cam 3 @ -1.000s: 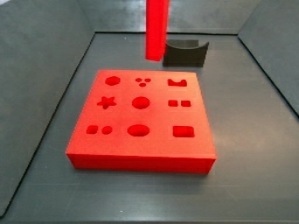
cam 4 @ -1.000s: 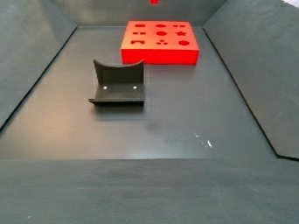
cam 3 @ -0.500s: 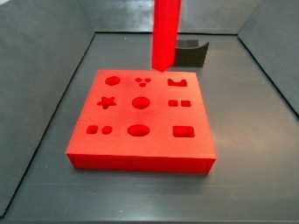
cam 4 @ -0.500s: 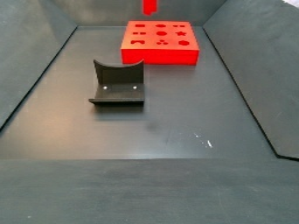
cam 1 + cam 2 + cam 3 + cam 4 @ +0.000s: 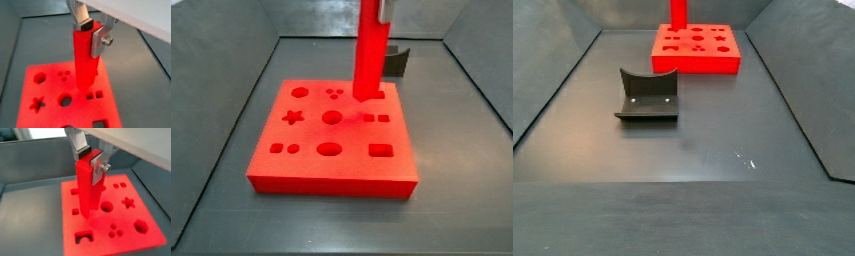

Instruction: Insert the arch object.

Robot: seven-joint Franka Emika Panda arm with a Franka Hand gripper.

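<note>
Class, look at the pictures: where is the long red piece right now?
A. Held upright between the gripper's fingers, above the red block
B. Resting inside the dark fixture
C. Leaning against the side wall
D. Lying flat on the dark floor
A: in both wrist views the gripper clamps the long red piece upright between its fingers over the red block, away from the fixture.

End effector (image 5: pixel 92 31) with arch object (image 5: pixel 85 60) above block (image 5: pixel 53 102).
</note>
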